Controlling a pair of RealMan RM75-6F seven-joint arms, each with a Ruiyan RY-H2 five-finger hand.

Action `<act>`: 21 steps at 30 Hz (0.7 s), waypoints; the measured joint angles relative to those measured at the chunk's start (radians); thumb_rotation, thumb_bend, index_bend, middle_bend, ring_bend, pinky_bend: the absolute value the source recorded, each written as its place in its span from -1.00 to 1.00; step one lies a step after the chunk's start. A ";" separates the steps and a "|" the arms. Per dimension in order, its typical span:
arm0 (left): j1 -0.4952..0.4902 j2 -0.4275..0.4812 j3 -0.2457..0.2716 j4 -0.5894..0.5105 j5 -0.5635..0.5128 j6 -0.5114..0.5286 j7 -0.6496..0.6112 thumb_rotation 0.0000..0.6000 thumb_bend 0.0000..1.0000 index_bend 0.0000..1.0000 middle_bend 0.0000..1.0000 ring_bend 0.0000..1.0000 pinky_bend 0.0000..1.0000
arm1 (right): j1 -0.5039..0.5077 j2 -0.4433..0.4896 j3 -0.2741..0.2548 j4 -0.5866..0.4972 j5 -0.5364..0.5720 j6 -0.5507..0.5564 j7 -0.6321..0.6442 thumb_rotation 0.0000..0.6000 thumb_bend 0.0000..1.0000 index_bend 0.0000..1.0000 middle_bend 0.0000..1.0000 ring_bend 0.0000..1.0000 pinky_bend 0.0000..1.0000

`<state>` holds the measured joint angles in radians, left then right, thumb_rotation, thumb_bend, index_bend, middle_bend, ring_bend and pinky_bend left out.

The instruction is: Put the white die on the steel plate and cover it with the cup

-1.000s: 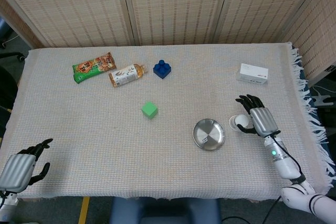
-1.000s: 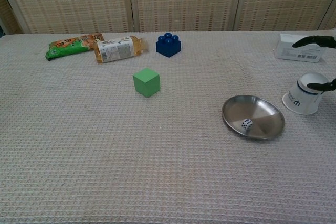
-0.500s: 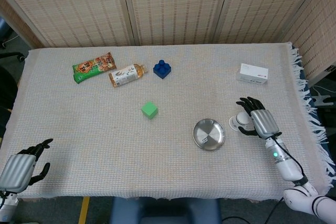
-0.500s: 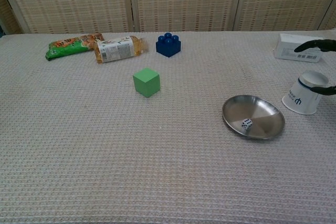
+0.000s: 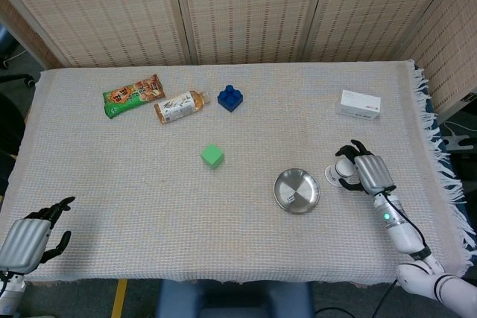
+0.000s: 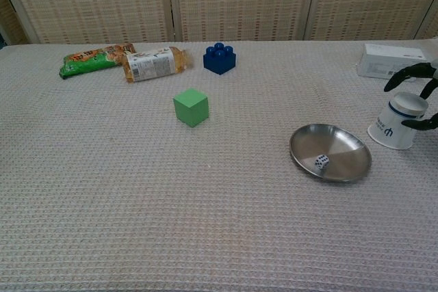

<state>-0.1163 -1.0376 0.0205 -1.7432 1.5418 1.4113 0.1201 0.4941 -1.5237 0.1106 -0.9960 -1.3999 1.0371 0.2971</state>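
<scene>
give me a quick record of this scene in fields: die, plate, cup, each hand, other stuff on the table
die: white die lies in the steel plate
plate: on the cloth, left of the cup
cup: white cup upside down, beside the plate, not over the die
right hand: right hand at the cup, fingers curled around it; firm grip cannot be told
left hand: left hand at the near table corner, fingers apart, holding nothing
other: green cube, blue brick, bottle, green snack packet, white box

Far-left of table [image 6: 102,237]: green snack packet [image 6: 94,59], bottle [image 6: 153,63]. Blue brick [image 6: 219,58] far-middle. Green cube [image 6: 191,107] mid-table. White box [image 6: 391,61] far-right.
</scene>
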 measured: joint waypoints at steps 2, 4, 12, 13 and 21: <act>0.000 0.000 0.000 0.000 0.000 0.000 -0.001 1.00 -0.12 -0.70 -0.43 -0.31 -0.06 | 0.000 -0.006 0.001 0.010 0.002 0.000 -0.002 1.00 -0.71 -0.34 -0.46 -0.78 -0.24; 0.000 0.000 0.000 0.000 0.000 0.000 -0.001 1.00 -0.12 -0.70 -0.43 -0.31 -0.06 | 0.001 -0.012 0.002 0.018 0.002 0.001 -0.002 1.00 -0.71 -0.30 -0.42 -0.73 -0.22; 0.000 0.001 0.000 -0.001 0.000 -0.001 0.000 1.00 -0.12 -0.70 -0.43 -0.31 -0.06 | 0.000 -0.021 0.004 0.032 -0.003 0.015 0.000 1.00 -0.71 -0.13 -0.23 -0.47 0.01; 0.000 0.001 0.000 -0.001 0.000 -0.001 0.000 1.00 -0.12 -0.70 -0.43 -0.31 -0.06 | -0.001 -0.024 0.005 0.034 -0.004 0.022 0.000 1.00 -0.71 -0.07 -0.18 -0.39 0.06; 0.000 0.001 0.000 0.000 0.000 -0.001 -0.001 1.00 -0.12 -0.70 -0.43 -0.31 -0.06 | -0.012 -0.041 0.017 0.040 -0.013 0.085 0.003 1.00 -0.71 0.19 0.03 -0.15 0.30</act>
<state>-0.1163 -1.0371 0.0208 -1.7434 1.5417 1.4108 0.1191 0.4825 -1.5651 0.1276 -0.9558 -1.4131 1.1224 0.3000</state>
